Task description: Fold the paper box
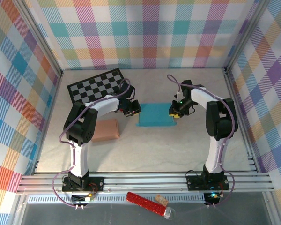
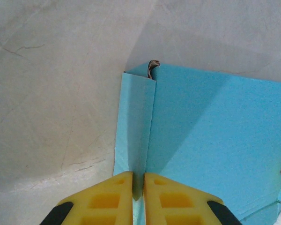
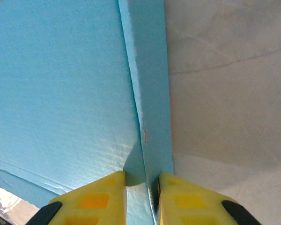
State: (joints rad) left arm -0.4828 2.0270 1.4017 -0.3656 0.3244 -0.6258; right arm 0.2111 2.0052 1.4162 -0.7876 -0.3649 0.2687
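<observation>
1. Box [image 1: 154, 115]: blue, lying flat mid-table [image 1: 178, 150] between my two grippers, its side flaps turned up.
2. Left gripper [image 1: 135, 110]: at the box's left edge. In the left wrist view [image 2: 138, 180] I see the jaws almost together, pinching the raised left flap of the box [image 2: 215, 140].
3. Right gripper [image 1: 174, 112]: at the right edge. In the right wrist view [image 3: 141, 180] the jaws stand narrowly apart astride the right flap of the box [image 3: 61, 93]; I cannot tell whether both pads press it.
4. Chessboard [image 1: 96, 86]: far left, apart from the box.

2 yellow fingers [image 2: 103, 199] nearly together, seemingly pinching blue paper box [image 2: 215, 140] flap.
</observation>
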